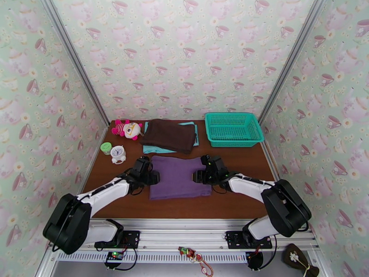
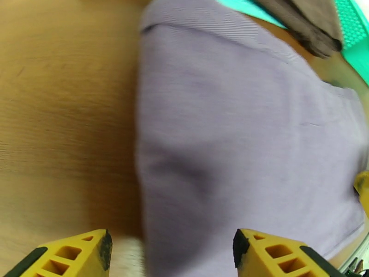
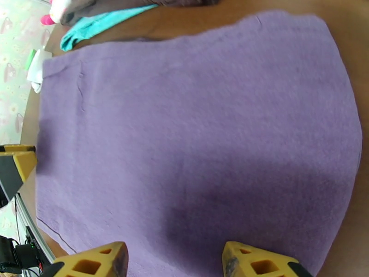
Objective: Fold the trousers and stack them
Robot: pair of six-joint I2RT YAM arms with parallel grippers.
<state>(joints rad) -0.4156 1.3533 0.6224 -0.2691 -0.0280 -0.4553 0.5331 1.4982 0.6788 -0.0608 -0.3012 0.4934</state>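
1. Left gripper (image 1: 155, 177): jaws apart, nothing betw. them. In the left wrist view its fingers (image 2: 76, 255) straddle the left edge of the trousers (image 1: 180, 178), one over bare table (image 2: 55, 111), the other over purple cloth. View is blurred, so I can't tell whether the tips touch.
2. Right gripper (image 1: 198, 175): jaws also apart & empty, low over the right part of the cloth. In the right wrist view both fingertips (image 3: 258, 264) sit above purple fabric.
3. Trousers: folded into a flat rectangle mid-table, directly betw. the two grippers. Long axis runs left-right, so each arm faces one short end. Neither arm is clearly nearer.
4. Key relation: the dark brown garment (image 1: 168, 135), lying on a light teal cloth (image 1: 150, 149), sits just beyond the trousers' far edge, away from the arm bases & slightly left of ctr. My guess is that's the stack, so the next move prob. needs a pinch at both ends, then a carry fwd.
5. Teal basket (image 1: 233, 130): far right, apart from the trousers & off that path.
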